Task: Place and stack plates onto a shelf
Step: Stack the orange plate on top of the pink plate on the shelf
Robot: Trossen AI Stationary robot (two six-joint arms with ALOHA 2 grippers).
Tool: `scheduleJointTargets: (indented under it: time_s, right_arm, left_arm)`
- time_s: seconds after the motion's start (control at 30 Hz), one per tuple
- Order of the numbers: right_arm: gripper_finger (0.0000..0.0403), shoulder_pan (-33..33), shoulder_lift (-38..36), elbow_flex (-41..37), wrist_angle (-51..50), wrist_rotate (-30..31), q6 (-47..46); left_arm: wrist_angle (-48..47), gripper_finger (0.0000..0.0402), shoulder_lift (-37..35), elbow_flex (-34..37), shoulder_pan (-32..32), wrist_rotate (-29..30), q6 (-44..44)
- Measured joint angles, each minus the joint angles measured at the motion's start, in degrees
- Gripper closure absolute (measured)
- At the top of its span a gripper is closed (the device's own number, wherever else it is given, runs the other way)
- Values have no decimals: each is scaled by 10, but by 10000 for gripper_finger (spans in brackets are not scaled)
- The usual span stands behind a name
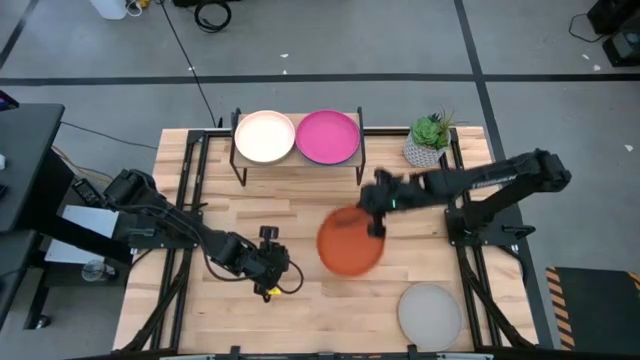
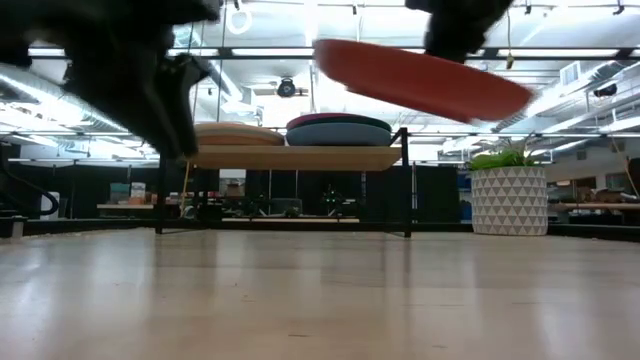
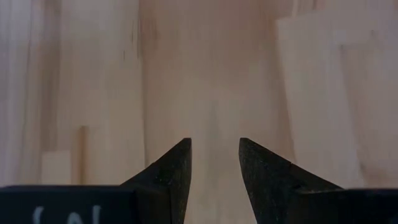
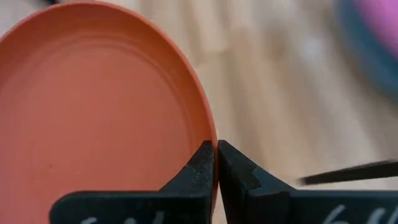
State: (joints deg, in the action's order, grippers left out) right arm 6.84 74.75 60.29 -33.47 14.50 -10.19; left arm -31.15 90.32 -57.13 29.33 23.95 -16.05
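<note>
An orange plate [image 1: 350,243] hangs in the air over the table's middle, held by my right gripper [image 1: 377,226], which is shut on it; it shows tilted in the low view [image 2: 425,80]. The shelf [image 1: 297,160] stands at the far edge with a cream-topped stack [image 1: 264,136] on its left and a pink-topped stack [image 1: 326,136] on its right. A grey plate [image 1: 430,314] lies flat near the near right edge. My left gripper [image 3: 214,163] is open above bare tabletop, near the table's near left [image 1: 272,277]. My right gripper pinches the orange plate's rim [image 4: 209,134] at its far right side, one finger on the upper face and one beneath. The fingers come from the table's right, slanting down. The plate is lifted clear and tilted, its far-from-gripper side higher in the low view.
A potted plant in a white patterned pot [image 1: 428,143] stands right of the shelf, close to my right arm. The shelf's black legs [image 2: 405,190] rise from the tabletop. Bare wood shows between the shelf and the near edge [image 1: 300,205].
</note>
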Motion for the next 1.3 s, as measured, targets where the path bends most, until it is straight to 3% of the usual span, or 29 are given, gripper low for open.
scheduleJointTargets:
  time_s: [0.3,0.67,1.03,1.3]
  right_arm:
    - [386,-193,31,143,-25,-72,110]
    - [386,-380,145,306,-21,-185,157]
    - [380,-478,255,369,-24,-274,153]
    - [338,-499,283,370,-33,-284,151]
  left_arm:
    - [57,260,-1,44,10,14,-25]
    - [156,260,-1,44,11,19,-15]
    - [148,260,-1,44,23,17,-62]
    - [137,260,-1,37,30,17,-78]
